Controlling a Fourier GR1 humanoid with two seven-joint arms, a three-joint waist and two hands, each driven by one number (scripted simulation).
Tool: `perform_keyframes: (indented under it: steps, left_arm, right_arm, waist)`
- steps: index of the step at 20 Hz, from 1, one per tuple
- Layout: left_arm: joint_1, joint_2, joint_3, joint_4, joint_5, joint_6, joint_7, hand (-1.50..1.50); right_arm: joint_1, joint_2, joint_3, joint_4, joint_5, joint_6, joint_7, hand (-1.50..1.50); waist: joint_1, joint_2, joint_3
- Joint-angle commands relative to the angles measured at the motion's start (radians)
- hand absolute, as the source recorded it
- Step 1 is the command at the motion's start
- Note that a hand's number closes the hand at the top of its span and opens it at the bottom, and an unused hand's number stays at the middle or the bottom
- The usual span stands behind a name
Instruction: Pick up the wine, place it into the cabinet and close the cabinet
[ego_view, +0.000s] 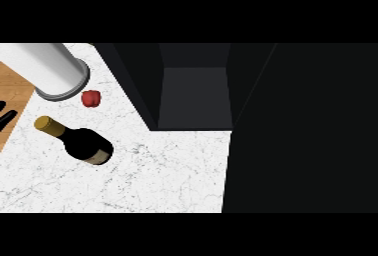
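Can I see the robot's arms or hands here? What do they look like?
Yes, in part. The fingertips of a hand show at the left edge of this view, black and slim. The wine bottle, the white marble counter and the dark cabinet appear, among a few other things.

Your counter (162, 180) at 7 o'clock bright and evenly lit, your cabinet (310, 125) from 12 to 4 o'clock dim, nearly black, its inner panel a shade lighter grey, soft sheen along the grey cylinder (52, 65) at 10 o'clock
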Motion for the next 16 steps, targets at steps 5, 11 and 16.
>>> perform_keyframes:
  steps: [5,11,16]
  left_arm:
    - [-0.119,-0.021,-0.045,0.206,-0.138,-0.053,-0.059,-1.5]
    - [-0.079,-0.066,0.001,0.31,-0.288,-0.15,-0.237,-1.5]
    - [-0.129,-0.079,-0.015,0.429,-0.398,-0.155,-0.338,-1.5]
  right_arm:
    - [-0.01,-0.001,-0.013,-0.116,-0.082,-0.009,0.074,-1.5]
    - [-0.006,-0.002,-0.004,-0.19,-0.093,-0.027,0.143,-1.5]
    - [-0.019,0.04,0.059,-0.108,0.003,-0.034,0.068,-1.5]
  waist:
    - [-0.002,0.001,0.0]
    - [-0.003,0.0,0.0]
    - [0.002,0.0,0.0]
